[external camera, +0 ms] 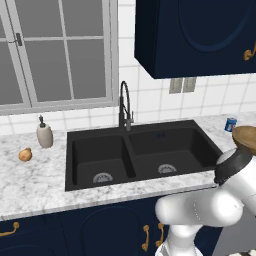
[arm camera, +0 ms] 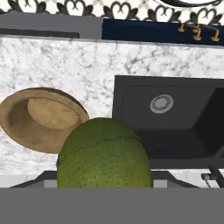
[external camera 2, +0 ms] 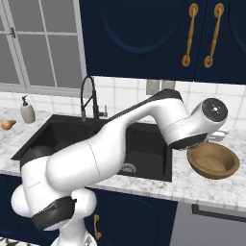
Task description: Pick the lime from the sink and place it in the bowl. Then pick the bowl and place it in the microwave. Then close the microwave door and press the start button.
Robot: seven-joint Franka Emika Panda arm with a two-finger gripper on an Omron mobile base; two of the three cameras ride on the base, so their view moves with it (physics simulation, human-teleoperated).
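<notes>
Lime: a small round yellow-green fruit (arm camera: 104, 153) with a dull, faintly cracked rind, darker green toward its upper edge; in the hand view it sits large and close, right at the hand, above the worktop beside the bowl.
Hand: its fingers show on either side of the fruit and its place lies at the white wrist by the bowl (external camera 2: 199, 144); the jaws stand fairly wide and the lime sits between them, held.
Bowl: a wide, shallow, light-brown wooden bowl (external camera 2: 214, 161), upright and with nothing in it, on the worktop just right of the sink, about midway between the front and back edges.
Sink: a matte black double-basin sink (external camera: 140, 152) with a round steel drain in each basin and a black arched tap (external camera: 125, 105) at its back edge.
Worktop: white-grey marbled stone (external camera: 35, 180).
Left end of worktop: a beige soap dispenser (external camera: 44, 132) toward the back and an orange-brown roundish lump (external camera: 25, 154) nearer the front, well apart from the sink.
Right back corner: a small blue can (external camera: 230, 124).
</notes>
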